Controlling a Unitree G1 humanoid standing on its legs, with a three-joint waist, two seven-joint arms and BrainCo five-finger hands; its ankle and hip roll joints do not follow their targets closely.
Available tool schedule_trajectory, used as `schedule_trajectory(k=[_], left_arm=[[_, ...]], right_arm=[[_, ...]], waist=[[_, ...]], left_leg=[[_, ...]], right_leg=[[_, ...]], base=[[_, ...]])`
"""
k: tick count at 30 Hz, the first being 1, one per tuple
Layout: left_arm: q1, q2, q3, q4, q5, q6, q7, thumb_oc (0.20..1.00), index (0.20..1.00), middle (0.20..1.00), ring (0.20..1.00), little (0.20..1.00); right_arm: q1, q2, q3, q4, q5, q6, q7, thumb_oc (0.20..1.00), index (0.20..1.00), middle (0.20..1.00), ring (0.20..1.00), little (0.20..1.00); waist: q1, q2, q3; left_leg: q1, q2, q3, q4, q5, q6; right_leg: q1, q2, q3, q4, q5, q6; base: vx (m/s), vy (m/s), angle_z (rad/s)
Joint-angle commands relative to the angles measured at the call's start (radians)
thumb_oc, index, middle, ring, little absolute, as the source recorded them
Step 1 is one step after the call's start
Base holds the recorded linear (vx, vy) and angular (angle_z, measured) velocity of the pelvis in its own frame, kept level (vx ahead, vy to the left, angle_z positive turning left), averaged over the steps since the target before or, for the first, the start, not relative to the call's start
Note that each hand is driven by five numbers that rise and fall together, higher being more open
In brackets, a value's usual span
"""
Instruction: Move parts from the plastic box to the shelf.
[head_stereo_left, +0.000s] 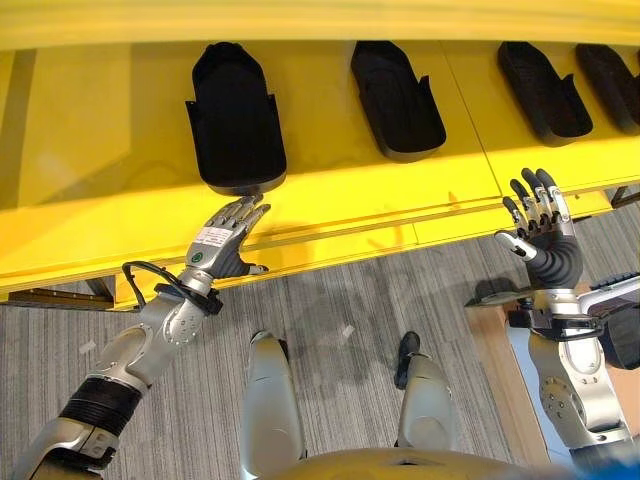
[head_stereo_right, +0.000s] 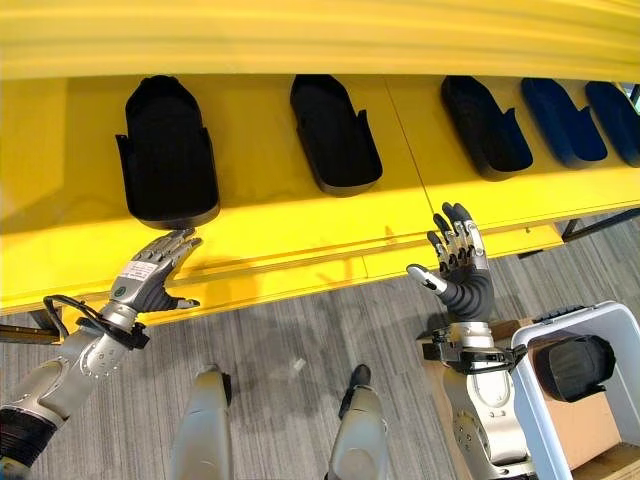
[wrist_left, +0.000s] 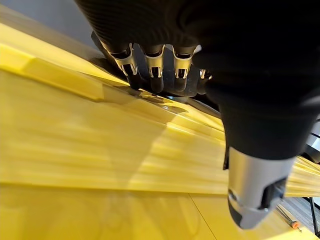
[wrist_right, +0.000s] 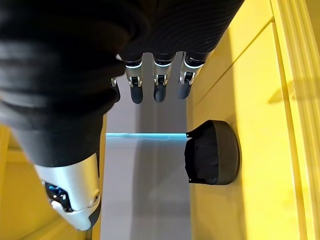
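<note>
Several black moulded parts lie in a row on the yellow shelf. My left hand rests open on the shelf's front, its straight fingers reaching the near rim of the leftmost part; I cannot tell whether they touch it. Further right lie more parts. My right hand is raised open before the shelf edge, holding nothing; past its fingers one part shows on the shelf. The white plastic box at my lower right holds a black part.
A yellow upper board overhangs the back of the shelf. Grey carpet floor lies between me and the shelf's front edge. The box sits on a brown cardboard carton.
</note>
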Motion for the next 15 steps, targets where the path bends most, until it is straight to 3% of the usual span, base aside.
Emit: schedule_trajectory(k=[1, 15], left_arm=[[-0.065, -0.027, 0.017, 0.051, -0.014, 0.014, 0.02, 1.0, 1.0, 1.0, 1.0, 1.0], [-0.158, -0.06, -0.01, 0.092, -0.031, 0.044, 0.049, 1.0, 1.0, 1.0, 1.0, 1.0]], right_arm=[[-0.003, 0.01, -0.031, -0.025, -0.009, -0.026, 0.005, 1.0, 1.0, 1.0, 1.0, 1.0], [-0.009, 0.006, -0.015, -0.03, -0.012, -0.018, 0.002, 1.0, 1.0, 1.0, 1.0, 1.0]], waist=[[0.004, 0.0, -0.022], [-0.008, -0.006, -0.026]], left_leg=[[0.012, 0.015, -0.002, -0.052, 0.097, -0.016], [-0.001, 0.016, 0.003, -0.045, 0.098, -0.013]], right_leg=[[-0.041, 0.011, 0.056, 0.237, -0.109, -0.011], [-0.056, 0.017, 0.069, 0.244, -0.11, -0.015]], base=[[0.01, 0.012, -0.06], [0.0, 0.001, -0.01]])
